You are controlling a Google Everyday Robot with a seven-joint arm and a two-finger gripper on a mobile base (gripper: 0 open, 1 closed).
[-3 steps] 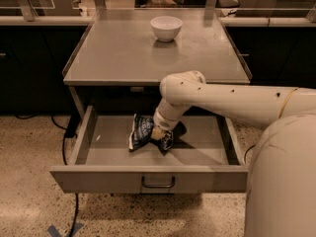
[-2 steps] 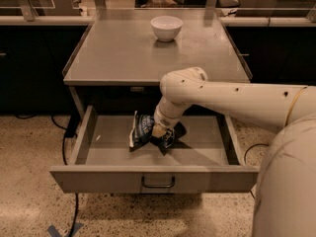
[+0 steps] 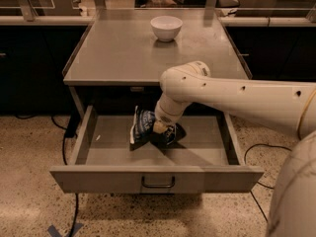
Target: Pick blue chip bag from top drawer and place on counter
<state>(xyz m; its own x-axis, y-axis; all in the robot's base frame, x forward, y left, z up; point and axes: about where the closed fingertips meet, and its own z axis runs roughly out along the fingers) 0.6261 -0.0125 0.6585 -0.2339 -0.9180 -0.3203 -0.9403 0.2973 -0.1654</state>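
Note:
The blue chip bag point(image 3: 145, 126) is crumpled and tilted up on edge in the middle of the open top drawer point(image 3: 157, 177). My gripper point(image 3: 161, 128) reaches down into the drawer from the right, over the counter's front edge. It is shut on the bag's right side, with a pale fingertip point(image 3: 159, 127) showing against the bag. The bag throws a dark shadow on the drawer floor. The grey counter point(image 3: 118, 58) lies directly above the drawer.
A white bowl point(image 3: 166, 27) stands at the back middle of the counter. Long dark cabinets with pale tops flank the counter on both sides. Black cables point(image 3: 64, 147) trail on the speckled floor at the left and right. My white arm point(image 3: 237, 100) crosses the counter's front right corner.
The arm and bag have risen a little. The bag looks slightly more bunched and tipped up under the gripper.

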